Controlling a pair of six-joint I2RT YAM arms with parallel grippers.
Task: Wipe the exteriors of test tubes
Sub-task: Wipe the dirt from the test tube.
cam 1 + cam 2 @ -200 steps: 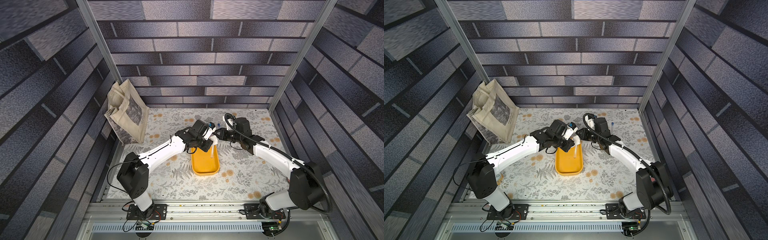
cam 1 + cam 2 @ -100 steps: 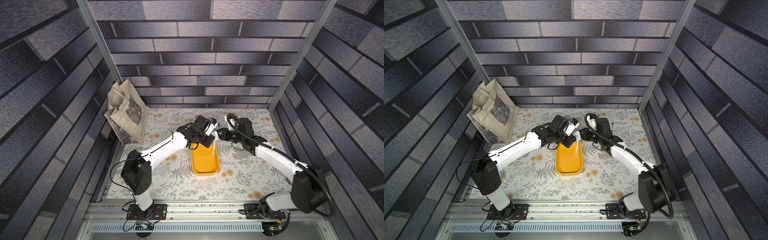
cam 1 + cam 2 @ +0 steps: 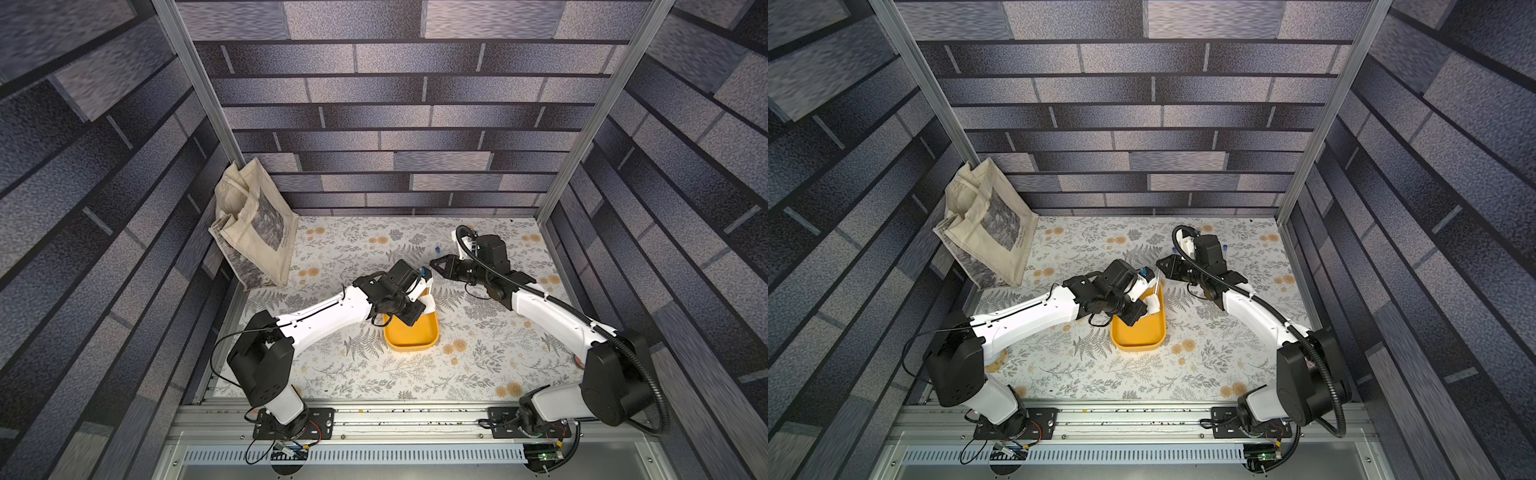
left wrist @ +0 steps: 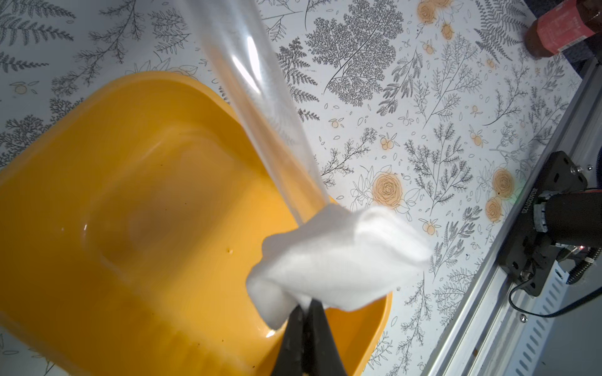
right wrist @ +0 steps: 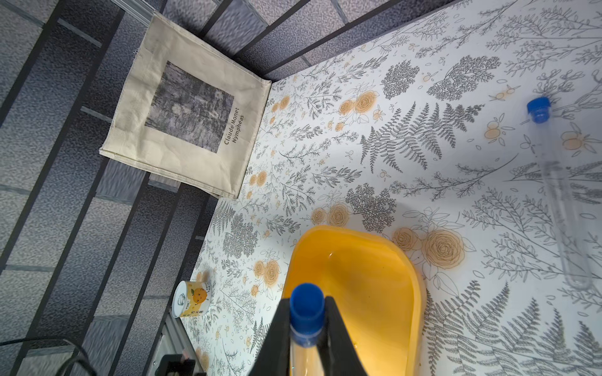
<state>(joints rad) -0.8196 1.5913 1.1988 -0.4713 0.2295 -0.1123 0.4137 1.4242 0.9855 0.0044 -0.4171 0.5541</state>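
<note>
Above the tray (image 4: 97, 195): right end effector (image 5: 307, 309) pinches a test tube (image 4: 260, 97) by its blue cap (image 5: 308, 296), steady for wiping.
Left end effector (image 4: 304, 309): pinching cloth (image 4: 338, 257) against the tube's tip.
Counter (image 5: 423, 179): another tube (image 5: 563, 201) lies apart.

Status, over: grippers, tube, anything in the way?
Left gripper shut on white cloth. Right gripper shut on test tube by its cap; cloth bunched round tube's far end, above yellow tray. Second tube lies on table, not in the way.

White links (image 3: 324, 316), black joints (image 3: 262, 365), ribbed black cable (image 3: 660, 399), apparently black fingers (image 4: 321, 345)
</note>
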